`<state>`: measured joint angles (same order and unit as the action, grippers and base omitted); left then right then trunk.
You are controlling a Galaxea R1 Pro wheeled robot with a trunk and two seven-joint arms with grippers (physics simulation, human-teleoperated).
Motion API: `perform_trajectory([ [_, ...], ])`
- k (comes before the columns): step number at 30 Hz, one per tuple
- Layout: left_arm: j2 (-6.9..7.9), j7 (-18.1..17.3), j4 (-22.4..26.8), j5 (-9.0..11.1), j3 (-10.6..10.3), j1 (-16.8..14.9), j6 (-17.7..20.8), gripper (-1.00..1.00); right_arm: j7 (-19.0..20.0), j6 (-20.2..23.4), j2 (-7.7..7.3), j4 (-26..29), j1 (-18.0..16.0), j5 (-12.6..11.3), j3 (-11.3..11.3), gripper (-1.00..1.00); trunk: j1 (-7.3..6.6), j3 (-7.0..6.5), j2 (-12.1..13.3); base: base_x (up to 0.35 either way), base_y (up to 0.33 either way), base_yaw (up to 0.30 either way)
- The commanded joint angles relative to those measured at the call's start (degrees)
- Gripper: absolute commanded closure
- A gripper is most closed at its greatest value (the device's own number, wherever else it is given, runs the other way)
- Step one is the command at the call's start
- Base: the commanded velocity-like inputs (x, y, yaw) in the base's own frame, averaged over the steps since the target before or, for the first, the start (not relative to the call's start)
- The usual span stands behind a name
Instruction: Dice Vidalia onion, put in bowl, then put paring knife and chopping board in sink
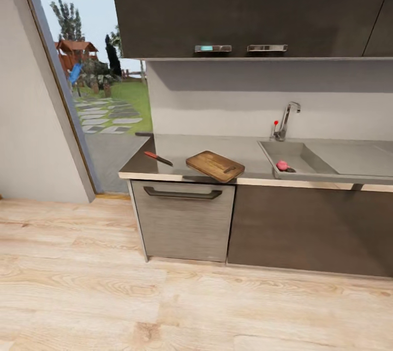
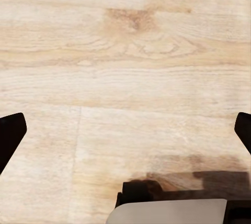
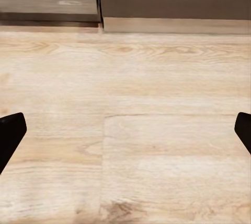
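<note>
- The sink (image 1: 305,157) runs off the head view at 3 o'clock, so its drainboard's far end is cut off.
- The Vidalia onion (image 1: 281,165) sits low in the basin; its underside is hidden behind the front wall.
- The paring knife (image 1: 158,158) is too small to tell blade detail.
- The left gripper (image 2: 125,132) shows just two dark fingertips (image 2: 10,132), clipped at the picture's sides.
- The right gripper (image 3: 125,132) likewise: fingertips (image 3: 10,132) cropped by the edges.
</note>
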<state>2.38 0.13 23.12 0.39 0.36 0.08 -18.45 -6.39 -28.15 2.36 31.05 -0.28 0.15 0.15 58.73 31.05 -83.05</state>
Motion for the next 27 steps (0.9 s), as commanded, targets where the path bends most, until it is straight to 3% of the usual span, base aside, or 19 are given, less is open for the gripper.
perform_trajectory([
  [1,0.0,0.03,0.03,0.04,0.05,0.01,-0.1,-1.0,-0.2,-0.15,0.01,-0.03,-0.04,0.03,0.02,-1.0,0.0,0.05,-0.03,0.0,0.0,-0.073],
  [14,0.0,0.03,-0.33,0.0,0.04,0.01,-0.1,-1.0,-0.12,-0.7,0.01,-0.03,-0.02,0.03,0.03,-1.0,0.0,0.05,-0.03,0.002,0.0,-0.127],
  [27,0.0,0.01,-0.79,-0.13,0.08,0.01,-0.1,-1.0,-0.03,-1.01,-0.07,-0.03,-0.03,0.11,0.16,-1.0,0.0,0.05,-0.03,0.039,0.0,-0.013],
])
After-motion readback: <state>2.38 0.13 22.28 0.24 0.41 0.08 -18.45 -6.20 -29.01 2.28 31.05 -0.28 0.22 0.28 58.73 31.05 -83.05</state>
